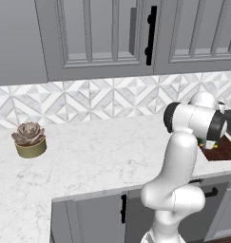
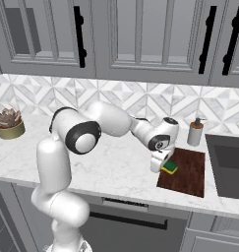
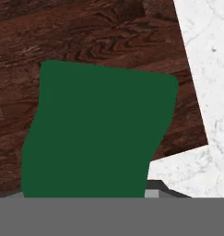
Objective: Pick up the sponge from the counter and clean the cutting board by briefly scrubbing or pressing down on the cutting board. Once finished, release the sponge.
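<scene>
The dark reddish-brown cutting board (image 2: 187, 172) lies on the white marble counter (image 2: 116, 165), just left of the sink. My gripper (image 2: 163, 163) points down over the board's left edge and is shut on the sponge (image 2: 169, 168), whose green top and yellow underside show between the fingers. The sponge appears to rest on the board near its front-left part. In the hand view the sponge's green top (image 3: 97, 133) covers part of the board (image 3: 62, 32), with counter (image 3: 210, 69) to the right. From the left base, the gripper (image 1: 209, 143) sits behind the arm's elbow at the board (image 1: 225, 152).
A potted succulent (image 2: 9, 124) stands far left on the counter (image 1: 98, 152), also seen as the plant (image 1: 29, 139). A soap dispenser (image 2: 194, 132) stands behind the board by the dark sink (image 2: 229, 165). Wall cabinets hang above.
</scene>
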